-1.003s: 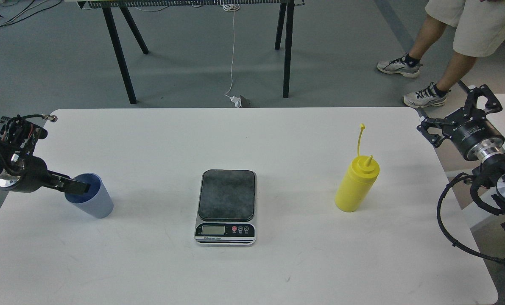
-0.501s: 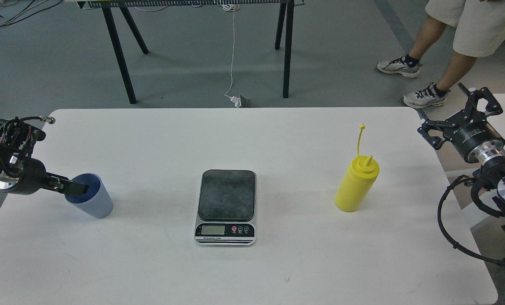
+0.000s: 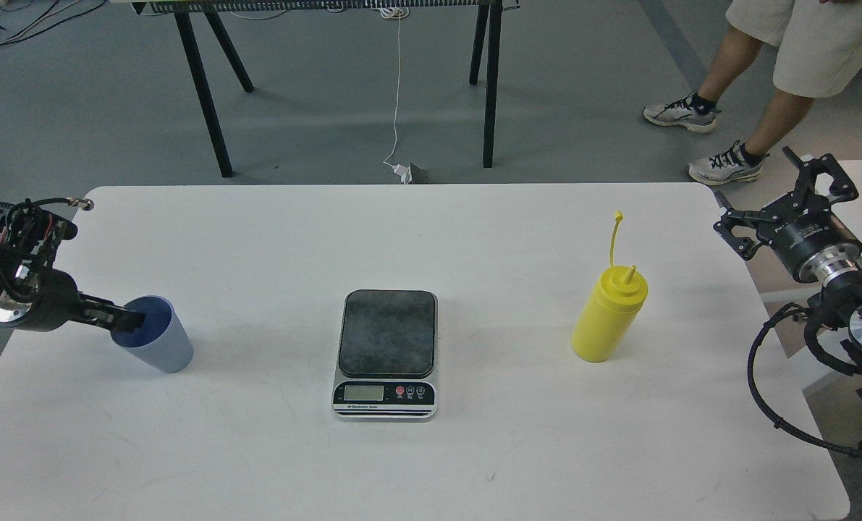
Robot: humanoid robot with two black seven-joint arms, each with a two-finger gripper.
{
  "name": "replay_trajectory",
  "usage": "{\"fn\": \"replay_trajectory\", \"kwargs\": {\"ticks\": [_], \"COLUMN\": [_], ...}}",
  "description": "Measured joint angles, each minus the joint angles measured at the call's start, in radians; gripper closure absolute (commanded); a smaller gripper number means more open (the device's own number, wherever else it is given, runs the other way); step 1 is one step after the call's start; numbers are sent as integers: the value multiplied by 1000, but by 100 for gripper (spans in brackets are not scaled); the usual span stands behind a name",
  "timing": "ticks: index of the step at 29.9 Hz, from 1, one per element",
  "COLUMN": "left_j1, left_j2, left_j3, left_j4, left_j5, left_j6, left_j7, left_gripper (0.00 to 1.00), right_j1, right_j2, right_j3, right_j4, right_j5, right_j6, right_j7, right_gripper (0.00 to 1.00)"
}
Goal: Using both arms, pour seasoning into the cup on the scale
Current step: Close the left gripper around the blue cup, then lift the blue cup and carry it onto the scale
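The light-blue cup (image 3: 164, 346) stands upright on the white table (image 3: 474, 239) at the left. My left gripper (image 3: 128, 318) reaches in from the left, its dark tip at the cup's left rim over the mouth; its fingers cannot be told apart. The scale (image 3: 387, 334) lies in the middle with nothing on its dark plate. The yellow seasoning bottle (image 3: 608, 318) stands upright to the right of the scale, its cap strap sticking up. My right gripper (image 3: 776, 194) is open and empty beyond the table's right edge, well apart from the bottle.
A person's legs and sneakers (image 3: 720, 163) are on the floor behind the table's right corner. A black-legged stand (image 3: 206, 94) and a white cable (image 3: 397, 108) are behind the table. Black cables (image 3: 763, 391) hang from my right arm by the table's right edge.
My left gripper has come down a little and partly closed at the cup's left rim. The right gripper has barely moved. The cup, scale and bottle have not moved.
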Motion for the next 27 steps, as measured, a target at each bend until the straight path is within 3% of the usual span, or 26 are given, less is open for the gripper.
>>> {"fn": "replay_trajectory", "kwargs": {"ticks": [7,12,14,23,27], "left_j1": [1,-1,-2,-21,-84], "left_j2": [-2,-3,-3,22,40], "left_j3": [-1,-1,-1,-6,-9], "left_j4": [-1,-2,-3,-9,-22], "left_j5": [-5,-6,-6,-3,-3], "left_j6": [0,0,0,0,0], "left_j7": [0,0,0,0,0], "left_gripper": [64,81,93,96,96], "right_j1": [-6,-8,-8,-14,-14], "right_j2": [0,0,0,0,0], "right_j3": [-1,-1,-1,-1,0], "right_j4": [-3,-3,-4,-5,-5], "right_j5": [0,0,0,0,0], "right_j6": [0,0,0,0,0], "right_j7": [0,0,0,0,0], "right_gripper": [1,1,1,1,1]}}
